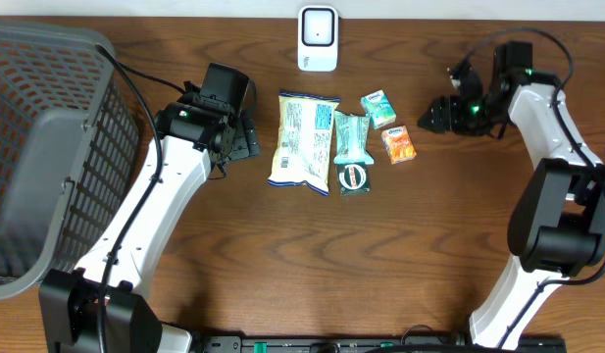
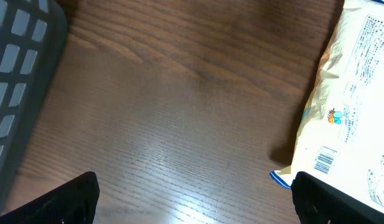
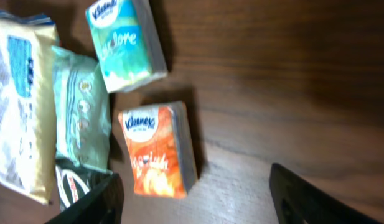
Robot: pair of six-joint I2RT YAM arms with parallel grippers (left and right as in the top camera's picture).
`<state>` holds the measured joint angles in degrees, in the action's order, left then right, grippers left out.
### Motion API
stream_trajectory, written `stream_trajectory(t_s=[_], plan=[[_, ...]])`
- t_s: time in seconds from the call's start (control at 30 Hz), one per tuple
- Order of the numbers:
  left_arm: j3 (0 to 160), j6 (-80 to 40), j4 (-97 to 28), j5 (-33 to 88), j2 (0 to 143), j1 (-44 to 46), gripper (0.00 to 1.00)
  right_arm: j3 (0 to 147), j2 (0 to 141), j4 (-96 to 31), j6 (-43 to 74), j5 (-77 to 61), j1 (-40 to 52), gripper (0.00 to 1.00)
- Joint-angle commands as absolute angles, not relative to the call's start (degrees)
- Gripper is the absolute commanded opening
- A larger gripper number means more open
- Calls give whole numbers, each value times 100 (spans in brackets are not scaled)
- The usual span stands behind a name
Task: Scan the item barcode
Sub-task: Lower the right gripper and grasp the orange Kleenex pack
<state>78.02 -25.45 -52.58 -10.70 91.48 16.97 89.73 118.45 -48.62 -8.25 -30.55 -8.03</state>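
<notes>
Both empty: left claw (image 2: 195,202) wide, right claw (image 3: 198,199) parted | orange Kleenex pack (image 3: 155,149) flat, label up

A white scanner (image 1: 318,39) with a dark window on its face sits at the table's 12 o'clock edge. Toward 6 o'clock from it, five items lie flat in a cluster. The yellow snack bag (image 1: 303,140) lies lengthwise from 12 to 6, with its barcode (image 2: 324,160) face up near one corner. A pale green pouch (image 1: 351,147) touches the bag's 3 o'clock side, a dark, round-labelled packet at its 6 o'clock end. A teal Kleenex pack (image 1: 378,108) lies tilted at the pouch's 1 o'clock. An orange Kleenex pack (image 1: 399,144) lies label up at its 3 o'clock.
</notes>
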Motion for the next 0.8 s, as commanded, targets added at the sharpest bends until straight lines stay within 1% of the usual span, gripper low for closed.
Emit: stream_trajectory(t_s=[0.0, 0.13, 0.3, 0.4, 0.63, 0.77], plan=[[7828, -2512, -5288, -1164, 9096, 1688, 98, 8536, 11852, -4598, -930, -4016, -854, 69], [7828, -2512, -5288, -1164, 9096, 1688, 98, 8097, 11852, -4097, -930, -4440, -854, 68], [7828, -2512, -5288, -1164, 9096, 1688, 98, 7693, 11852, -3599, -932, -4451, -849, 70], [7828, -2512, -5288, -1164, 9096, 1688, 97, 7502, 11852, -3356, -930, -4449, -854, 73], [7828, -2512, -5288, -1164, 9096, 1688, 98, 7236, 11852, -3009, -858, -4453, -858, 72], [7828, -2512, -5288, -1164, 9096, 1688, 98, 6984, 11854, -2703, -725, -4453, -812, 75]])
